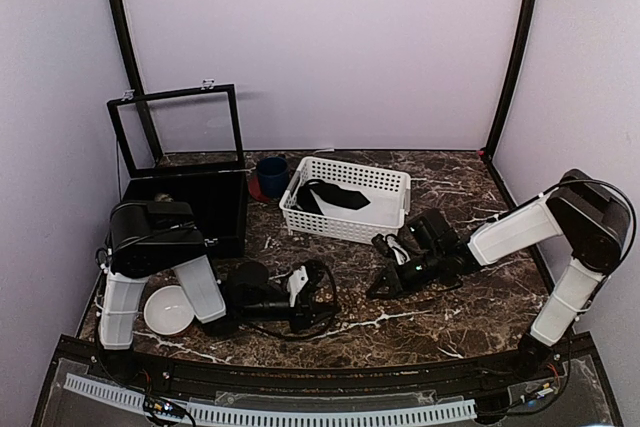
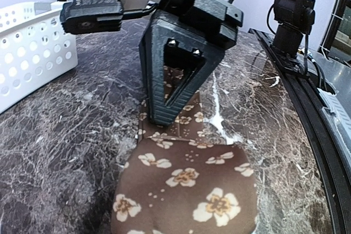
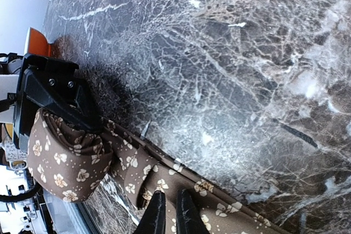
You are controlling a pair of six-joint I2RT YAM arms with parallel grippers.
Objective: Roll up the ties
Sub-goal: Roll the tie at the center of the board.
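Your right gripper (image 3: pixel 171 198), pressed almost together, pins the flat strip of the tie (image 3: pixel 164 182) to the worktop (image 3: pixel 247 53) near its front edge, so press firmly and pull the strip taut. The rolled end sits at the left gripper (image 3: pixel 55 102), whose grip I cannot tell; roll slowly rightward with the edges aligned.

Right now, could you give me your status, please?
Left gripper at coiled tie, jaws partly hidden. Right gripper pinching its flat strip. Basket behind, not in the way.
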